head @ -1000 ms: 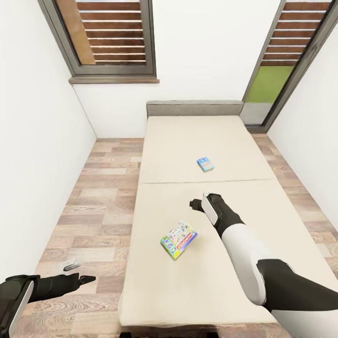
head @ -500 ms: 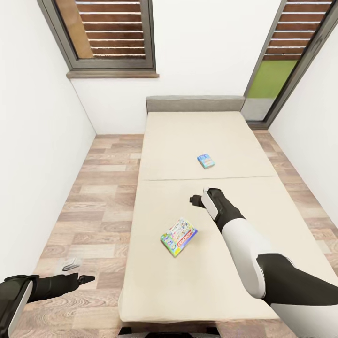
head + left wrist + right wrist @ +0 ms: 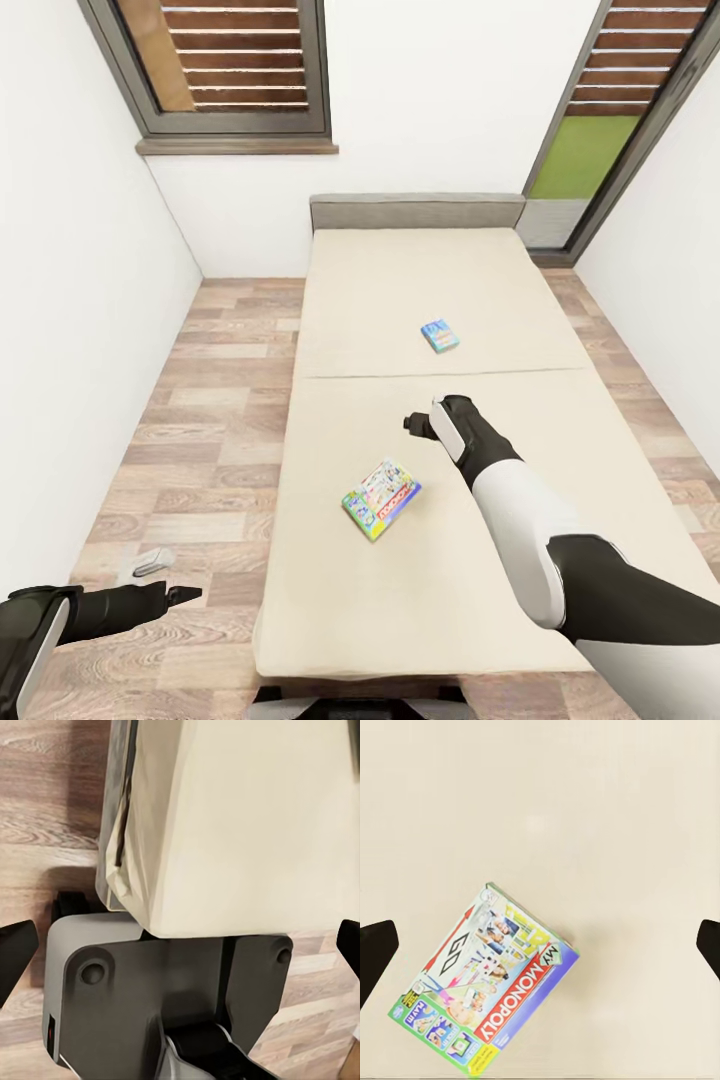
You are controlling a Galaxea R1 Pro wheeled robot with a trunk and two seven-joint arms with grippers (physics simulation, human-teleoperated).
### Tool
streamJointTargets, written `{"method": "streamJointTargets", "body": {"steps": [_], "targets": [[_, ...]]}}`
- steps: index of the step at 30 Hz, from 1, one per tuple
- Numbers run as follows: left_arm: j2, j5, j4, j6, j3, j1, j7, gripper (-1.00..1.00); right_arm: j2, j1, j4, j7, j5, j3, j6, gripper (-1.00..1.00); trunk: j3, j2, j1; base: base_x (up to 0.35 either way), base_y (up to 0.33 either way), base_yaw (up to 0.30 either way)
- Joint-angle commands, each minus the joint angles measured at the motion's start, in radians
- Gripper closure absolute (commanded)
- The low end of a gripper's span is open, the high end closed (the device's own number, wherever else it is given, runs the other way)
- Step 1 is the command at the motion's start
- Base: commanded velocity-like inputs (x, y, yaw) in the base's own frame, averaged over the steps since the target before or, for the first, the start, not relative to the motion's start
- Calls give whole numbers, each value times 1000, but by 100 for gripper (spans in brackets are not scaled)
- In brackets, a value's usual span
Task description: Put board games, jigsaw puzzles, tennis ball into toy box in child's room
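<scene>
Over the beige-mattressed, grey-framed bed (image 3: 430,590), fingers spread wide.

My right gripper (image 3: 420,420) hovers empty mid-frame above a colourful flat Monopoly board game box (image 3: 381,499) (tilted); a smaller blue board game box (image 3: 440,336) lies beyond. My left gripper (image 3: 180,596), lower left over wood-plank floor (image 3: 210,420), is open too.

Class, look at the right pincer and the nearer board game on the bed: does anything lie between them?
Nothing visible does. The right pincer hangs open over the plain beige bed, and the nearer colourful board game box lies flat on bare mattress beside it. The right wrist view shows that box with only mattress around it.
</scene>
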Motion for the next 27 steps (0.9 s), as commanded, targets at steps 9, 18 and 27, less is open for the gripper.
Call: {"method": "streamJointTargets", "body": {"steps": [9, 18, 27], "targets": [[3, -1, -1, 7, 3, -1, -9, -100, 1, -12, -1, -8, -12, -4, 21, -100, -16, -2, 0, 0, 0, 0], [19, 8, -9, 8, 5, -1, -66, -100, 1, -18, -2, -6, -13, -4, 51, -100, -31, -2, 0, 0, 0, 0], [106, 9, -9, 8, 22, 1, -367, -100, 1, -21, -17, 0, -16, -4, 78, -100, -46, -2, 0, 0, 0, 0]]}}
